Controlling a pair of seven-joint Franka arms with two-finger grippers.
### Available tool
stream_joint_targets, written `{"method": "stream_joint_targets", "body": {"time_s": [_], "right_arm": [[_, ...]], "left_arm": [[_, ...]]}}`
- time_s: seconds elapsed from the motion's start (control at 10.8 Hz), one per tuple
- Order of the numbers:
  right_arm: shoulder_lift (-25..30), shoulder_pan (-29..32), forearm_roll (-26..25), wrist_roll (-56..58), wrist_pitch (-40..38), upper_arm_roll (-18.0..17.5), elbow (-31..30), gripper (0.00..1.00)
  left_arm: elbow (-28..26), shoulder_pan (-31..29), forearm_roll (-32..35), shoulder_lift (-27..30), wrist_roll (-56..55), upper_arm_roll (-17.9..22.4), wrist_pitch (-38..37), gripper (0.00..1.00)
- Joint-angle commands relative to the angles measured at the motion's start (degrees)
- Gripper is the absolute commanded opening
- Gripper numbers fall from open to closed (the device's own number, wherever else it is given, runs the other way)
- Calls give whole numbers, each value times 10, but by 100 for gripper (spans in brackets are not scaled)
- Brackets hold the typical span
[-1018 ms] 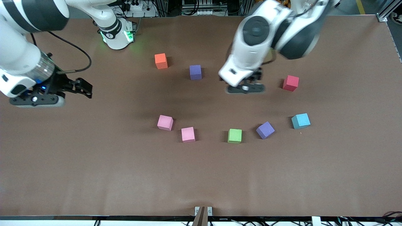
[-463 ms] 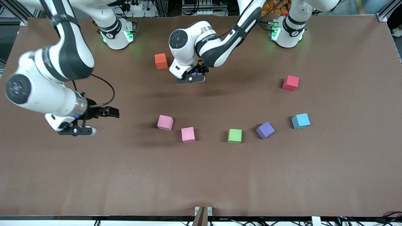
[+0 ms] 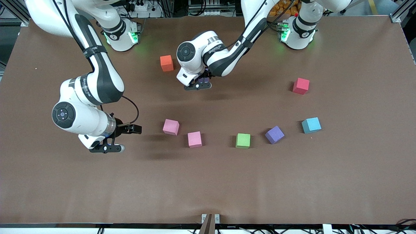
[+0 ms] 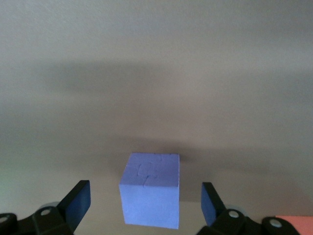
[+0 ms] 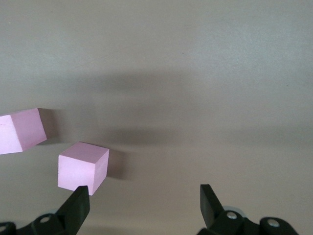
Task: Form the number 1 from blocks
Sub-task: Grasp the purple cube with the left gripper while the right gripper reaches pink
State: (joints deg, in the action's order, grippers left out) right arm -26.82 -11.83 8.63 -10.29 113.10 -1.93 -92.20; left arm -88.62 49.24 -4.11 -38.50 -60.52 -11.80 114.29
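Toward the right arm's end of the brown paper-covered counter (image 3: 208,182), the right pincer (image 3: 107,149) is held wide open and empty beside two pink foam cubes (image 3: 171,126) (image 3: 194,139), apparently for approach. One purple foam cube (image 4: 150,190) is straddled, ungripped, by the open left pincer (image 3: 197,86), so a grasp seems prepared. The green foam cube (image 3: 243,140) and second purple foam cube (image 3: 274,134) lie nearer the camera.

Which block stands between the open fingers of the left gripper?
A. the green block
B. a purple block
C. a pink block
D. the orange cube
B: in the left wrist view a purple block sits on the table between the open fingers of the left gripper, not yet gripped.
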Motion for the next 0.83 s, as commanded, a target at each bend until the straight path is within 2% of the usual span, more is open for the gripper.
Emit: {"method": "stream_joint_targets", "body": {"time_s": [0.0,0.28,0.74], "right_arm": [[-24,-19,16,-39,27,3,8,100],[-62,-88,17,-175,90,22,4,100],[-86,-122,38,-242,136,26,-11,100]], "left_arm": [[-1,8,-20,-6,18,-3,1,100],[-9,11,-24,-23,18,-11,2,100],[-9,23,-27,-46,18,-10,3,100]]}}
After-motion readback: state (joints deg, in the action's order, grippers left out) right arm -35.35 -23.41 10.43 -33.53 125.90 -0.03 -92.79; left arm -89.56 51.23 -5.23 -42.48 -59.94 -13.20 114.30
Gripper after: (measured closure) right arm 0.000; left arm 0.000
